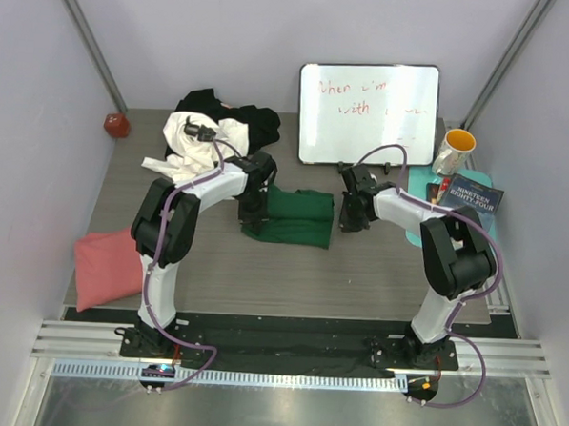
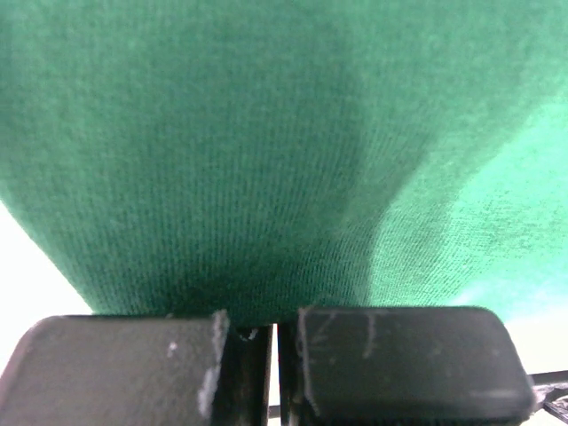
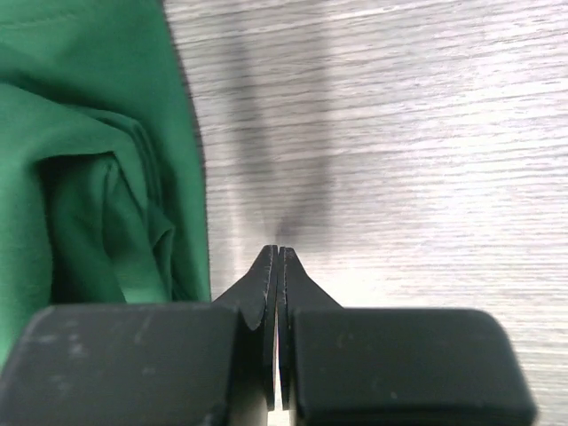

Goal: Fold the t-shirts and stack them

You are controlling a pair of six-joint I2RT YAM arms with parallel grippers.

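Observation:
The dark green t-shirt [image 1: 292, 216] lies partly folded in the middle of the table. My left gripper [image 1: 253, 209] is at its left edge. In the left wrist view green cloth [image 2: 266, 160] fills the frame and hides the fingertips of that gripper [image 2: 256, 323]. Its jaws are shut, and no pinched cloth shows. My right gripper [image 1: 349, 218] is shut and holds nothing. Its tips [image 3: 280, 254] rest on bare table just right of the shirt's edge [image 3: 98, 177]. A salmon pink t-shirt [image 1: 106, 267] lies folded at the front left. White [image 1: 195, 143] and black [image 1: 243, 121] t-shirts are heaped at the back.
A whiteboard [image 1: 368, 113] leans against the back wall. At the back right, a mug [image 1: 454, 149] and a book [image 1: 471, 196] stand on a teal mat [image 1: 421, 187]. A small red ball [image 1: 116, 124] sits at the back left corner.

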